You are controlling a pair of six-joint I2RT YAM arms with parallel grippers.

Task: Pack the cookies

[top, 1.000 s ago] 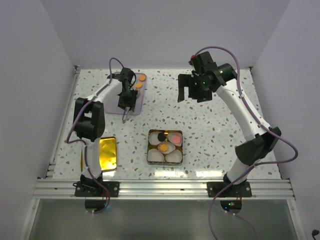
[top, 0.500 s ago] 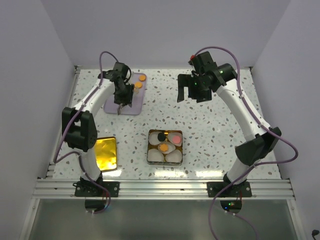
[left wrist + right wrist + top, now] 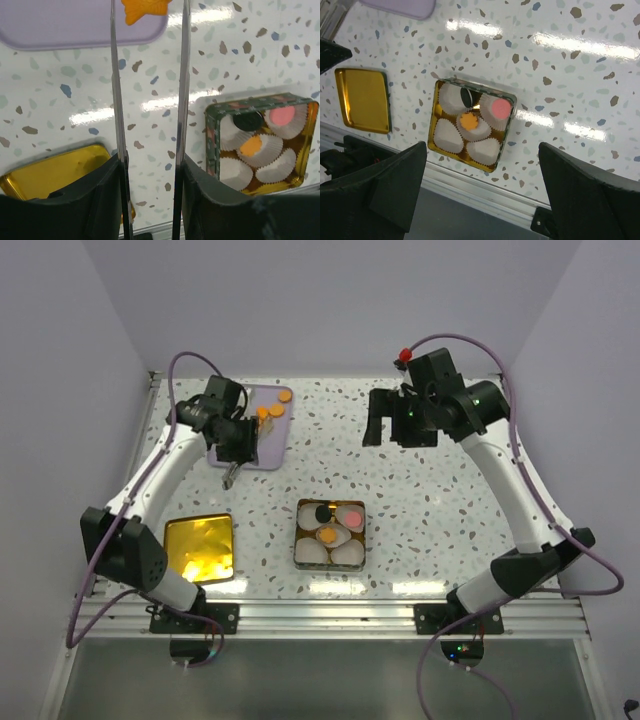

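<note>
**Left gripper** (image 3: 233,472)
- It sits in the upper left of the top view, at the near edge of a flat lilac plastic tray (image 3: 247,440).
- Its long thin fingers (image 3: 118,125) stand roughly half apart.
- In the wrist view an orange piece (image 3: 145,9) shows between the tips at the frame's top edge, with a slim gap on either side.
- I cannot tell whether it is pinched or lying on the tray beyond.

**Right gripper** (image 3: 388,430)
- It hangs in the upper right of the top view, above the speckled terrazzo table (image 3: 430,510).
- The jaws are spread wide with nothing between them.

**Cookies not yet packed**
- Small flat orange disc cookies (image 3: 268,412) cluster on the tray's right side, with one more at its far right corner.
- In the top view they lie just up and right of the left gripper, near it but not under it.

**Tin and lid**
- A square patterned metal tin (image 3: 298,540) sits lower centre, well apart from both grippers.
- It is lined with white scalloped paper cups (image 3: 447,135).
- Three cups are filled: a black cookie (image 3: 466,96), a pinkish-red cookie (image 3: 501,107) and an orange cookie (image 3: 468,121).
- Two cups are bare.
- A gold rectangular metal lid (image 3: 200,548) lies off the tin, lower left.

**Progress**
- The task looks roughly half done.
- The tray's orange cookies have yet to go into the bare cups, and the lid probably goes on last.
</note>
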